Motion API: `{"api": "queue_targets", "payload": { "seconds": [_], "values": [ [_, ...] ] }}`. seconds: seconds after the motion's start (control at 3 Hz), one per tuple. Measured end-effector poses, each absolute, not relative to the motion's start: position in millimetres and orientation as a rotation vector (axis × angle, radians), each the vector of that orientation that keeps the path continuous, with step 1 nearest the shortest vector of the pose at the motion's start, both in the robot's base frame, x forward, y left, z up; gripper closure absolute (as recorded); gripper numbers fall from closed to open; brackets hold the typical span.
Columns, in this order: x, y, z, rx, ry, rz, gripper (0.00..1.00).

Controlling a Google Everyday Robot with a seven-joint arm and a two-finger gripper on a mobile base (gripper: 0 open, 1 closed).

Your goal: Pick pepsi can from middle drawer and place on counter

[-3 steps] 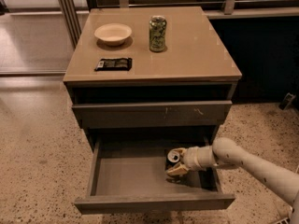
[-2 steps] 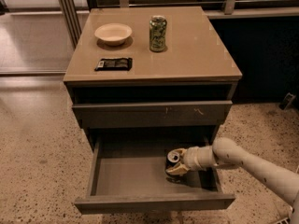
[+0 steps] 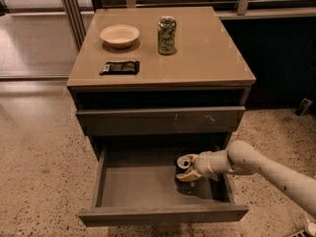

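Observation:
The middle drawer (image 3: 143,184) is pulled out, with a grey floor and a plain front. The pepsi can (image 3: 182,168), dark with a silver top, stands at the drawer's right rear. My gripper (image 3: 189,168) reaches in from the right, its fingers (image 3: 189,177) closed around the can, one in front and one behind. The can is low in the drawer, close to its floor. The tan counter (image 3: 207,58) tops the cabinet above.
On the counter stand a green patterned can (image 3: 167,35), a pale bowl (image 3: 119,35) and a dark snack packet (image 3: 120,67). A closed drawer front with pale scratches (image 3: 160,121) overhangs the open drawer. Speckled floor surrounds the cabinet; a railing runs behind.

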State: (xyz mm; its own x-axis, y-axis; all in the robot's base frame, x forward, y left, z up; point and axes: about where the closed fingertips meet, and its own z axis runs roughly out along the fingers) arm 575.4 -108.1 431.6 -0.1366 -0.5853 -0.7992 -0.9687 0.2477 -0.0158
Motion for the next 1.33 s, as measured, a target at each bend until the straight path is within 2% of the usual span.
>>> {"api": "queue_targets", "payload": {
  "seconds": [0.67, 1.0, 1.33],
  "values": [
    [570.0, -107.7, 548.0, -1.467, 1.724, 0.705, 1.0],
    [566.0, -104.1, 630.5, -1.524, 1.685, 0.638, 1.0],
    [566.9, -103.9, 662.7, -1.557, 1.664, 0.578, 1.0]
  ]
}}
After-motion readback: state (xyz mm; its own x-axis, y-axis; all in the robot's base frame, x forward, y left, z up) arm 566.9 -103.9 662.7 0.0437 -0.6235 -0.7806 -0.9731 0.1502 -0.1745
